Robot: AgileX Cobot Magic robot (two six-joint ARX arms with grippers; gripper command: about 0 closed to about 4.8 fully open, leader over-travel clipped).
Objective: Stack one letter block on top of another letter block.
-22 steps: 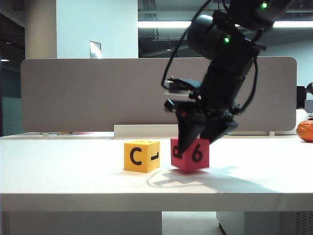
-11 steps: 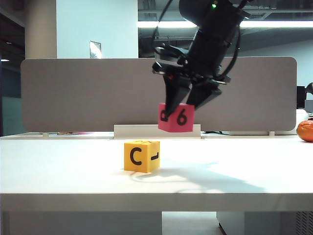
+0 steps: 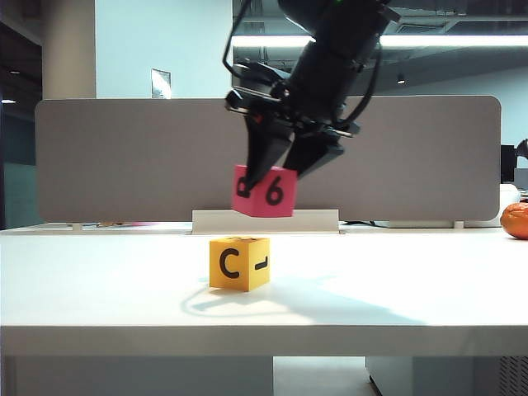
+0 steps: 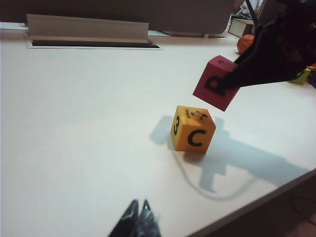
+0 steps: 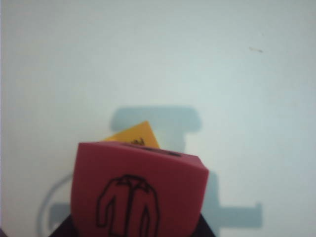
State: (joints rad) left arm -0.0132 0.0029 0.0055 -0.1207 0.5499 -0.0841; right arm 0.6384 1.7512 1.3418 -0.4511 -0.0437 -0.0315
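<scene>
Upper centre of the exterior view: the right gripper [image 3: 268, 177] has its jaws clamped on the red block [image 3: 264, 192], which hangs tilted in the air, above and a little to the right of the yellow block [image 3: 239, 263]. The yellow block sits on the white bench [image 3: 99, 289], clear of the red one.

Left wrist view: the left gripper [image 4: 138, 222] shows at the lower edge, jaws together and empty, well away from both blocks. The red block [image 4: 215, 83] sits upper right of the yellow block [image 4: 193, 128].

Right wrist view: the red block [image 5: 136, 195] fills the lower centre; only a corner of the yellow block [image 5: 134, 134] shows behind it.

Assessment: placement is not yet aligned. Good practice would be to centre the red block over the yellow one, level it, lower until the faces meet, then release.
</scene>
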